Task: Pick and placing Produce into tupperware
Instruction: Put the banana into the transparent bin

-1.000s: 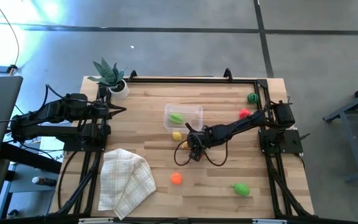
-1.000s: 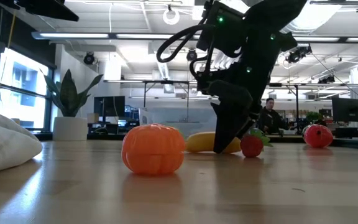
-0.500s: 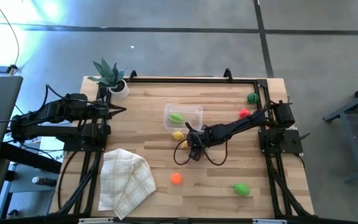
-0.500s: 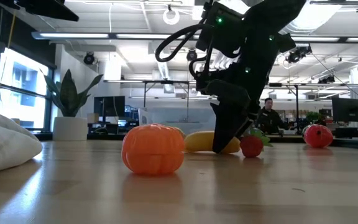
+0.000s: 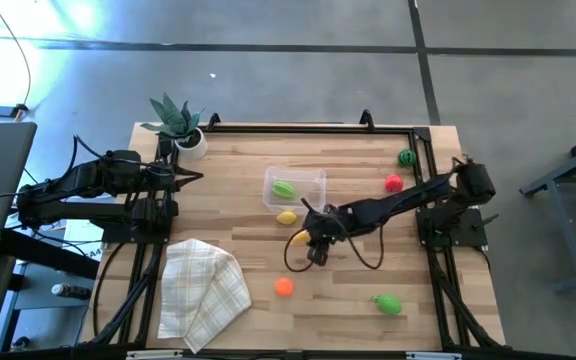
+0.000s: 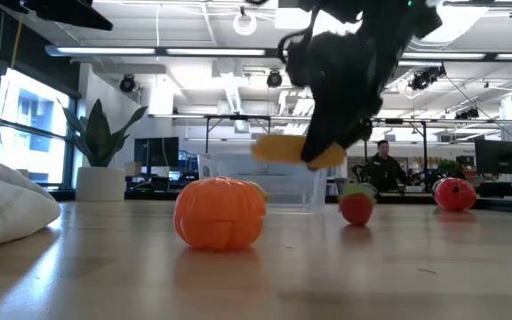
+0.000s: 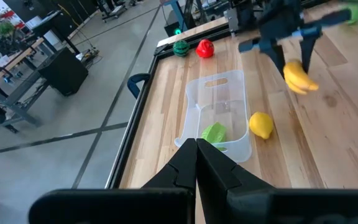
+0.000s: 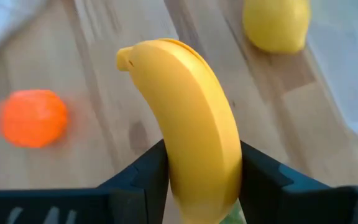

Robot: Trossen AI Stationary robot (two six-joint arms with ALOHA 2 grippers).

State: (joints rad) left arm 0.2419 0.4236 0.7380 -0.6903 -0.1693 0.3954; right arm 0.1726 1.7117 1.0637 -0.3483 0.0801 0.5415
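Right gripper [image 5: 311,240] clamped — left gripper [image 5: 193,176] parked.

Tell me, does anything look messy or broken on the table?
Nothing stands out. The right tool holds the banana above the wood, the tupperware sits upright with one green piece inside, and the lemon lies beside it.

Pale wooden plank bench [image 5: 248,165], matt with visible grain. Clear rectangular plastic tupperware [image 7: 224,99], smooth and translucent. Smooth yellow plastic banana [image 8: 201,118], lightly glossy, gripped between the matt black plastic fingers [image 8: 143,175] of the right end effector [image 8: 197,180]. Yellow plastic lemon [image 8: 276,25], faintly dimpled. Ribbed orange plastic piece [image 6: 220,213], satin sheen. Checked woven folded cloth [image 5: 200,287], soft and matt. Left end effector [image 7: 196,163], matt dark plastic.
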